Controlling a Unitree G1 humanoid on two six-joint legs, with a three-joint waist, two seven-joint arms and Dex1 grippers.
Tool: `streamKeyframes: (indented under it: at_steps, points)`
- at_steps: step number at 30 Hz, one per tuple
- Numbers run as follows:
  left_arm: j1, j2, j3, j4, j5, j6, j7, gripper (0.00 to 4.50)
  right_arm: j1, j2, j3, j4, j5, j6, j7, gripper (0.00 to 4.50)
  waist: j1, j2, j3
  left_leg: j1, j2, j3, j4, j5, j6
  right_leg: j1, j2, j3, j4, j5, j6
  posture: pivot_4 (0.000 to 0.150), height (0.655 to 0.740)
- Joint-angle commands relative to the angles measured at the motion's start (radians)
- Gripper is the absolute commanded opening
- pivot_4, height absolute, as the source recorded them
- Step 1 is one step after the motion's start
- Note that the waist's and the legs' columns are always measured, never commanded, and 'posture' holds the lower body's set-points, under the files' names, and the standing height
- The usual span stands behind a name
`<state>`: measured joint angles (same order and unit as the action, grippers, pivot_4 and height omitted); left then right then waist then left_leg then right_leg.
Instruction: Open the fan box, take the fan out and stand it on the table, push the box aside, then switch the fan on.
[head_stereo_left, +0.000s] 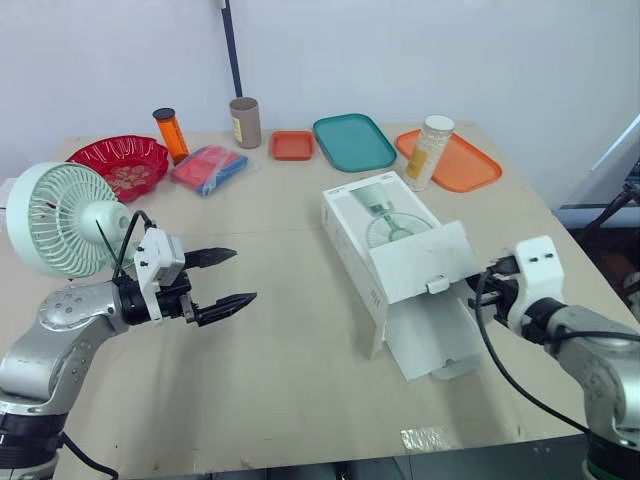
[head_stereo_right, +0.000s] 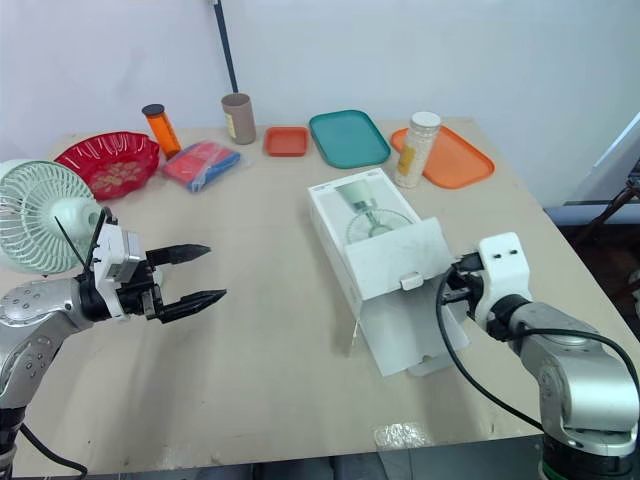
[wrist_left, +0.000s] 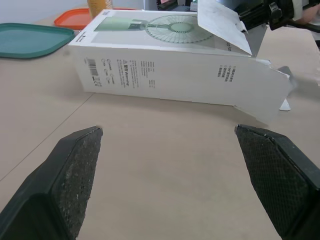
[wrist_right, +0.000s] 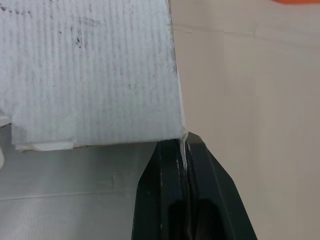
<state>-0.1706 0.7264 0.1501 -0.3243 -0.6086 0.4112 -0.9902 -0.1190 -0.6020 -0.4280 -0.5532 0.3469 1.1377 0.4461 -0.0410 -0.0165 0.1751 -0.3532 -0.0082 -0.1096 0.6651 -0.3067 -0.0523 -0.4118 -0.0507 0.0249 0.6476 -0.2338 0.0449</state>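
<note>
The fan box (head_stereo_left: 375, 215) lies mid-tabletop (head_stereo_left: 280, 340), with the right claw (head_stereo_left: 484, 277) clamped on its lid flap (head_stereo_left: 425, 262) at 4 o'clock. At 9 o'clock the fan (head_stereo_left: 60, 220) stands upright, and beside it the left claw (head_stereo_left: 243, 276) is spread apart.

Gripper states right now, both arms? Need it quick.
left gripper: open, holding nothing.
right gripper: shut on the box flap.
</note>
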Motion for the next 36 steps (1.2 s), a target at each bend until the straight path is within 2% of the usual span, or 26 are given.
streamKeyframes:
  at_steps: [1,14,22,31,36]
  points:
    - [-0.021,-0.003,-0.004,-0.016,-0.003,-0.007,-0.003,4.5,0.019,-0.009,-0.09,0.014,0.036,-0.003,0.013,0.02,-0.001,0.0,0.0,0.001,0.0,0.0,0.0,0.0,0.0,0.0,0.0,0.0,0.0,0.0,0.0,0.15,0.74]
    - [-0.012,-0.017,-0.029,-0.052,-0.003,-0.002,0.007,4.5,0.125,-0.101,-0.232,0.177,0.067,-0.097,0.069,0.02,0.004,0.0,0.0,0.002,0.0,0.0,0.002,0.0,0.0,0.003,0.0,0.001,0.0,0.0,0.001,0.15,0.74]
    - [-0.005,-0.029,-0.033,-0.064,-0.003,0.004,0.014,4.5,0.209,-0.142,-0.278,0.203,0.077,-0.141,0.107,0.02,0.008,0.001,-0.001,0.002,0.0,0.0,0.002,0.0,0.001,0.004,0.0,0.001,0.0,0.0,0.002,0.15,0.74]
    - [0.002,-0.024,-0.05,-0.068,0.005,-0.008,-0.009,4.5,0.266,-0.238,-0.278,0.366,0.034,-0.287,0.164,0.02,0.009,0.001,-0.001,0.002,0.0,0.0,0.003,0.0,0.001,0.004,0.0,0.001,0.0,-0.001,0.002,0.15,0.74]
    - [0.009,-0.026,-0.051,-0.066,0.007,-0.017,-0.015,4.5,0.212,-0.304,-0.251,0.486,0.028,-0.347,0.189,0.02,0.008,0.001,-0.001,0.002,-0.001,0.001,0.004,-0.001,0.001,0.005,0.0,0.002,0.0,0.0,0.002,0.15,0.74]
